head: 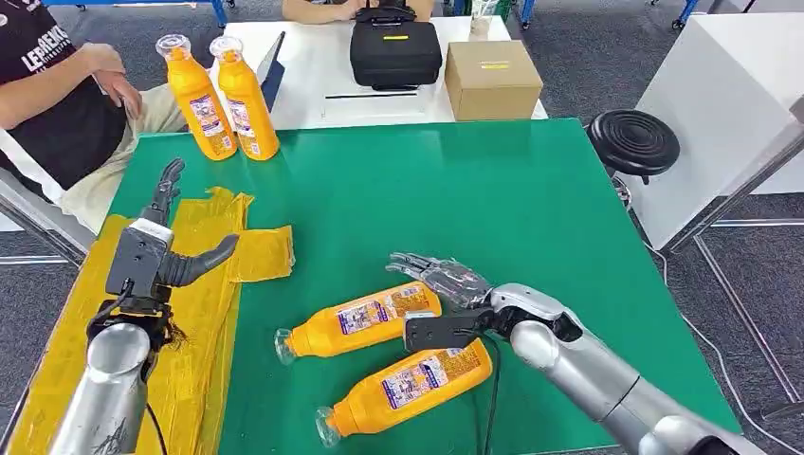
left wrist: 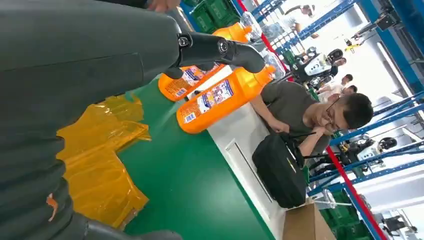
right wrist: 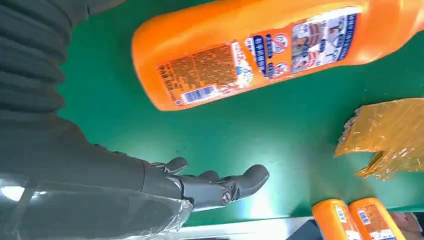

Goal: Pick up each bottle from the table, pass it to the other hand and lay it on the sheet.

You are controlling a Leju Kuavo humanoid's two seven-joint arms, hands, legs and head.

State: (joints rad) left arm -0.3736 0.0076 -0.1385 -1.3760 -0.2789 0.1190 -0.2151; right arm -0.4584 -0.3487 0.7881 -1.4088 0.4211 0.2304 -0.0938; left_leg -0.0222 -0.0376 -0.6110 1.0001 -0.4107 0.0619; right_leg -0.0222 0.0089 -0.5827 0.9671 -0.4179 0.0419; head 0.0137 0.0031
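Note:
Two orange bottles lie on their sides on the green table (head: 455, 190): one (head: 365, 320) nearer the middle, the other (head: 410, 384) by the front edge. My right hand (head: 446, 284) hovers open just right of the upper lying bottle (right wrist: 260, 47), fingers spread, holding nothing. Two more orange bottles (head: 199, 100) (head: 246, 100) stand upright at the far left corner. The yellow sheet (head: 204, 313) covers the left side of the table. Over it, my left hand (head: 156, 251) is raised and open, empty.
A person in a black shirt (head: 52, 95) sits at the far left beside the standing bottles. Behind the green table a white table (head: 303, 85) carries a black case (head: 395, 52) and a cardboard box (head: 491, 81). A black stool (head: 633, 142) stands at the right.

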